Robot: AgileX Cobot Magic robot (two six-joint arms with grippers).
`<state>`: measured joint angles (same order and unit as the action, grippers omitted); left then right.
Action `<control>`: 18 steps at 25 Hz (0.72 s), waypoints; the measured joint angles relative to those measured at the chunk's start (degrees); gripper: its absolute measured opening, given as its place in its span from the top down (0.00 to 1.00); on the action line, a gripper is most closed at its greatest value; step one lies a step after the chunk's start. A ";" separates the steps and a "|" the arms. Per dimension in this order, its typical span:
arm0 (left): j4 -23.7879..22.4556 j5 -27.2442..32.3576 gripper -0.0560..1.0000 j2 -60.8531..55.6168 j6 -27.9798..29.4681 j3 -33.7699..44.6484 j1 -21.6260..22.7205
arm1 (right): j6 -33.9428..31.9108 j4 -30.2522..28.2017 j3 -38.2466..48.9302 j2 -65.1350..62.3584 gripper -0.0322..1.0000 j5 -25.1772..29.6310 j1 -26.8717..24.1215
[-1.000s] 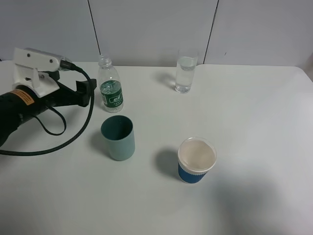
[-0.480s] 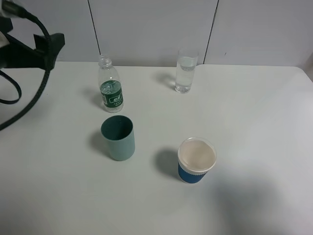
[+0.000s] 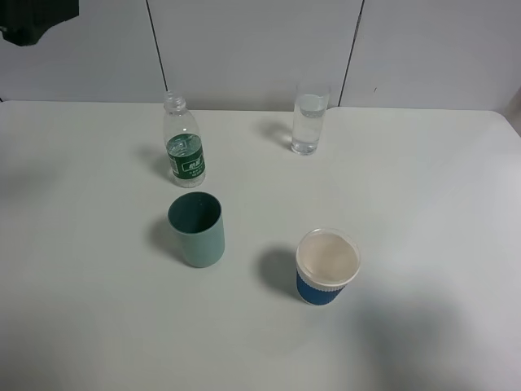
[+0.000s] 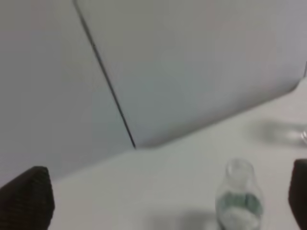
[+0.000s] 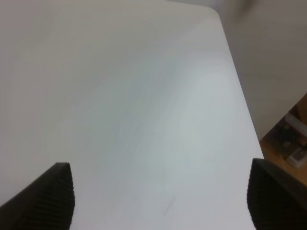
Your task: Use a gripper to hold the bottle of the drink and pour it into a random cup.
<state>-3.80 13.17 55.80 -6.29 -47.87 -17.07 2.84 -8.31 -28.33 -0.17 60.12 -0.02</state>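
Clear plastic bottle (image 3: 184, 151), uncapped, green label: upright on white table (image 3: 423, 179), ahead of and below raised left gripper (image 4: 158, 201), fingers spread wide, empty. Glass cup (image 3: 308, 119): farther right. Right gripper (image 5: 160, 194): spread, empty.

We see even, soft light over the white counter (image 3: 423, 187) from above, without glare. Faint shadows fall left of the teal cup (image 3: 196, 229) and the paper cup (image 3: 326, 266). The exterior view is sharp; our left wrist view is blurred, the bottle (image 4: 238, 201) smeared, and the right wrist view is soft
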 joint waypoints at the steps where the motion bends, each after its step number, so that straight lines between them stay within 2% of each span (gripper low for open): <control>1: -1.61 2.20 0.01 -0.21 3.10 -0.96 0.00 | 0.00 0.00 0.00 0.00 0.25 0.00 0.00; 4: -6.22 6.71 0.01 -2.13 11.75 -1.68 0.00 | 0.00 0.00 0.00 0.00 0.25 0.00 0.00; 8: -9.49 7.25 0.01 -7.81 19.00 -1.70 -0.05 | 0.00 0.00 0.00 0.00 0.25 0.00 0.02; 10: -9.52 8.21 0.01 -11.28 19.82 -1.81 -0.05 | 0.00 0.00 0.00 0.00 0.25 0.00 0.00; 15: -5.51 13.60 0.01 -18.83 17.77 -1.81 0.20 | 0.00 0.00 0.00 0.00 0.25 0.00 0.00; 18: -5.35 18.24 0.01 -22.17 17.28 -1.81 2.47 | 0.00 0.00 0.00 0.00 0.25 0.00 0.00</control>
<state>-9.15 31.42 33.64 10.99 -49.68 -14.60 2.84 -8.31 -28.33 -0.17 60.12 -0.02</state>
